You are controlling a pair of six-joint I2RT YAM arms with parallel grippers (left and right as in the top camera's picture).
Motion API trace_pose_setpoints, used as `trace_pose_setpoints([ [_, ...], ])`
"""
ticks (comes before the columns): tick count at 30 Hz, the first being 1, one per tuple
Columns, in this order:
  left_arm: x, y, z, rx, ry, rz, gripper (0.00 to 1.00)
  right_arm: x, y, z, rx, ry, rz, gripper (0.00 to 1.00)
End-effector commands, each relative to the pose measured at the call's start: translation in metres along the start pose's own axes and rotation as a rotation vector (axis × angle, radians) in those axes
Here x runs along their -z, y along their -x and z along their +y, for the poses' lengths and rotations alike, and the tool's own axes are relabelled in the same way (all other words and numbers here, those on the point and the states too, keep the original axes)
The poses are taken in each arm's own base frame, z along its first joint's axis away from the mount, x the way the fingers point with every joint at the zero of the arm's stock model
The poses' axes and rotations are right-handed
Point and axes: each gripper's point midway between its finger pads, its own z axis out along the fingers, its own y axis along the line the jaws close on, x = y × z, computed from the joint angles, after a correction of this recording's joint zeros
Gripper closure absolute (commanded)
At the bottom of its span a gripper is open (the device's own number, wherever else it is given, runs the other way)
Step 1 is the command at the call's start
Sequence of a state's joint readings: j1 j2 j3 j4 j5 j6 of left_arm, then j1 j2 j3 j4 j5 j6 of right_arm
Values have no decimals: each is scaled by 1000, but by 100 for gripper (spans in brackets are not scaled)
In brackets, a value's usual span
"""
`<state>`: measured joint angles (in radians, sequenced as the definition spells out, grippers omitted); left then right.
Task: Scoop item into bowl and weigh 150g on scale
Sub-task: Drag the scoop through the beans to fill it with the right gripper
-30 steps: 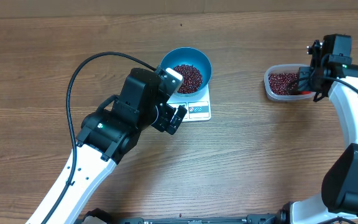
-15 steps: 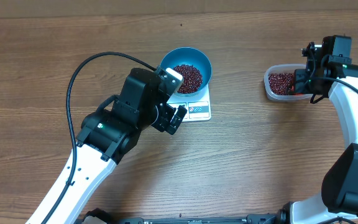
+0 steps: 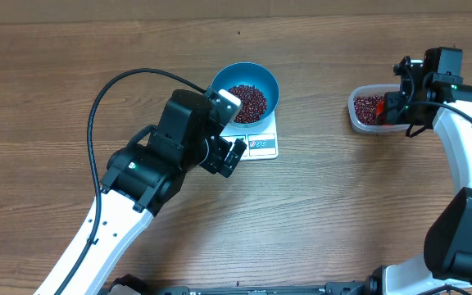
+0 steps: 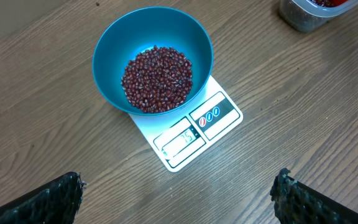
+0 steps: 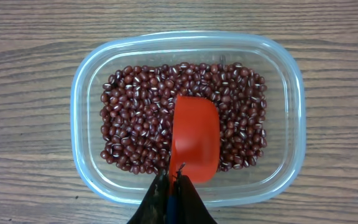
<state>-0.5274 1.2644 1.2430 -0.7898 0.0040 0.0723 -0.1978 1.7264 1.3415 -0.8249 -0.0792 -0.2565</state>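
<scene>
The blue bowl (image 3: 265, 82) (image 4: 110, 56) stands on the white scale (image 3: 262, 146) (image 4: 213, 118) and holds a heap of red-brown beans (image 3: 247, 102) (image 4: 157, 78). My left gripper (image 3: 232, 129) (image 4: 178, 186) hovers open just in front of the scale, with nothing between its fingers. At the right, my right gripper (image 3: 398, 106) (image 5: 173, 177) is shut on the handle of a red scoop (image 5: 196, 137). The scoop lies on the beans (image 5: 135, 130) in the clear container (image 5: 82, 93) (image 3: 352, 112). No beans show on the scoop's red surface.
The wooden table (image 3: 342, 213) carries only the scale with its bowl and the clear container. A black cable (image 3: 105, 90) loops up from the left arm. The right arm's white links (image 3: 465, 156) run along the right edge.
The right gripper has shifted a little to the left over the clear container with the scoop. The left arm, bowl and scale have not moved.
</scene>
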Motion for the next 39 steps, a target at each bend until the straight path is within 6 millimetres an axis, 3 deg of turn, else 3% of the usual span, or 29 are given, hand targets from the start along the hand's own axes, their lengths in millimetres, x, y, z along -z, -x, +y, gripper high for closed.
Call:
trace_pose_setpoints([
  [1, -3, -2, 0, 19, -6, 11, 0, 0, 1, -3, 3, -1, -2, 96],
  [12, -3, -2, 0, 19, -6, 11, 0, 2, 16, -29, 4, -147, -56, 96],
  [23, -3, -2, 0, 19, -6, 11, 0, -8, 1, -32, 5, -166, -20, 96],
  [26, -3, -2, 0, 19, -6, 11, 0, -15, -9, -29, 4, -157, -1, 96],
  [39, -3, -2, 0, 19, -6, 11, 1, -17, -5, 15, 5, 102, -35, 96],
])
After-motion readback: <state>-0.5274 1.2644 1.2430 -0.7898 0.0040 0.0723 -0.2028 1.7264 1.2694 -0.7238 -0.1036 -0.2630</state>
